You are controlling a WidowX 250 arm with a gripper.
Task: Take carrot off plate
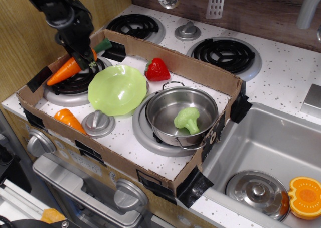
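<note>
The long orange carrot point(65, 71) with a green stem tip is held tilted over the left burner point(75, 82), its point low to the left. My gripper point(86, 59) is shut on the carrot near its stem end. The lime-green plate point(117, 90) lies to the right of the carrot and holds nothing. The carrot is off the plate and beside its left rim.
A cardboard tray point(190, 70) encloses the stove area. Inside are a strawberry point(157, 69), a steel pot point(181, 115) with broccoli point(186, 119), a silver stove knob and a stubby carrot piece point(69, 120). A sink point(271, 152) lies at the right.
</note>
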